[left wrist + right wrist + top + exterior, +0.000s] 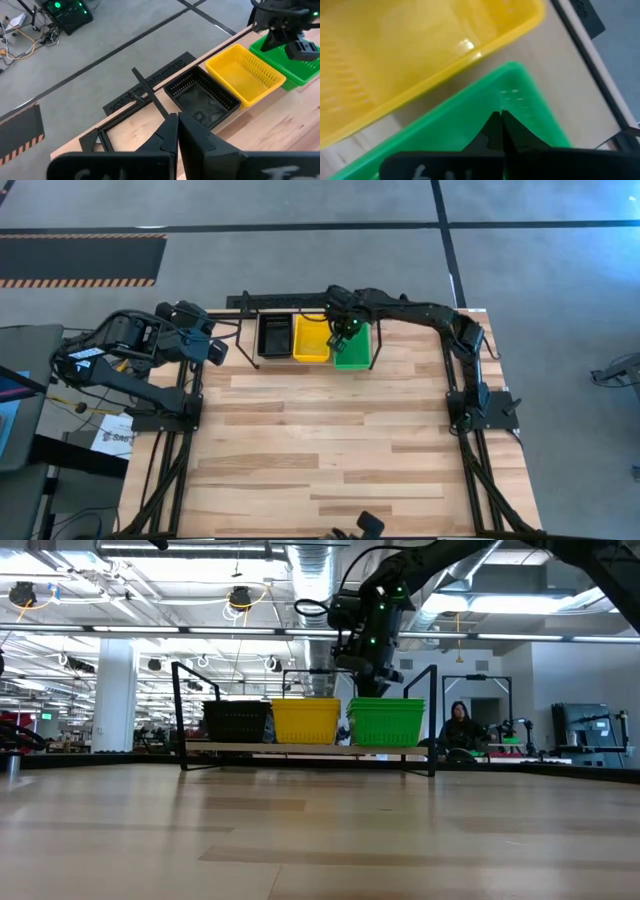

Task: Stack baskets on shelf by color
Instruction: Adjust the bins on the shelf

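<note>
**A:** Pale wood planks fill the table; at upper centre of the high view the shelf holds the black basket, yellow basket and green basket side by side.

**B:** Risk?

**A:** The right gripper, fingers shut and empty, hangs just over the green basket. Pulling away low could snag its rim and drag it off.

**B:** Other arm?

**A:** The left gripper, also shut, waits folded at left.

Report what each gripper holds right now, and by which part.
Nothing is held. The right gripper hangs over the green basket on the shelf, fingers shut on nothing. The left gripper waits at the table's left edge, also shut and empty.
</note>
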`<state>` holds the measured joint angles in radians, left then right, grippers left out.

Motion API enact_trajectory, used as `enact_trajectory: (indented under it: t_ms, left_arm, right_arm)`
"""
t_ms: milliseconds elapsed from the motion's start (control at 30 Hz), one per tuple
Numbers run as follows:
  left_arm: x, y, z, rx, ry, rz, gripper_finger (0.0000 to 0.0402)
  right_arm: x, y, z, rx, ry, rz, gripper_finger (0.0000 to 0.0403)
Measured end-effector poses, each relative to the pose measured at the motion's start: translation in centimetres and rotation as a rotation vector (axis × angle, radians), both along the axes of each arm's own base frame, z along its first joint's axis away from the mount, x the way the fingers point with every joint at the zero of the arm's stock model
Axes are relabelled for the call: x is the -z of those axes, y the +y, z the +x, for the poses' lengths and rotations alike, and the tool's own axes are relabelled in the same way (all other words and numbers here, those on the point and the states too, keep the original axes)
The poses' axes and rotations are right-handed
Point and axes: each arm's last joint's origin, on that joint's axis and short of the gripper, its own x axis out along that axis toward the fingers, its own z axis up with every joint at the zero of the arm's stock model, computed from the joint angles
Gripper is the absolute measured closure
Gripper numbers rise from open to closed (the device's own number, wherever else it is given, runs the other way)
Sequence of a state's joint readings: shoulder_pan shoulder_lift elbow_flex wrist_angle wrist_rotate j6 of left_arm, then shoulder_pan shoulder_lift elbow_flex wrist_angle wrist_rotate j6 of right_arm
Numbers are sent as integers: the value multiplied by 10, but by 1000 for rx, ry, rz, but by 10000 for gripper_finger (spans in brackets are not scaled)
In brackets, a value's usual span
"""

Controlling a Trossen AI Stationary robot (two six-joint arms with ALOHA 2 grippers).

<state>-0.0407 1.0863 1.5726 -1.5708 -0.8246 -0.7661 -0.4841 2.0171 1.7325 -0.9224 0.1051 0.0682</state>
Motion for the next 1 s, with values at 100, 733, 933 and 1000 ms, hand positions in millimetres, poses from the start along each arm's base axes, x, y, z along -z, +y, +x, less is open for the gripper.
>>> enact_trajectory:
  t_ms: [100, 733, 933, 1000]
  left_arm:
    - [0, 0, 0, -3, -3, -2, 401]
    - [0, 0, 0, -6, -7, -3, 401]
    - [0, 0, 0, -3, -6, -8, 402]
    - [0, 0, 0, -2, -5, -8, 402]
  right_arm:
    - [0, -9, -4, 6, -6, -11, 403]
    - [-3, -34, -13, 6, -48, -37, 403]
    - [-1, -24, -12, -41, 5, -13, 403]
    - [1, -19, -15, -49, 47, 14, 403]
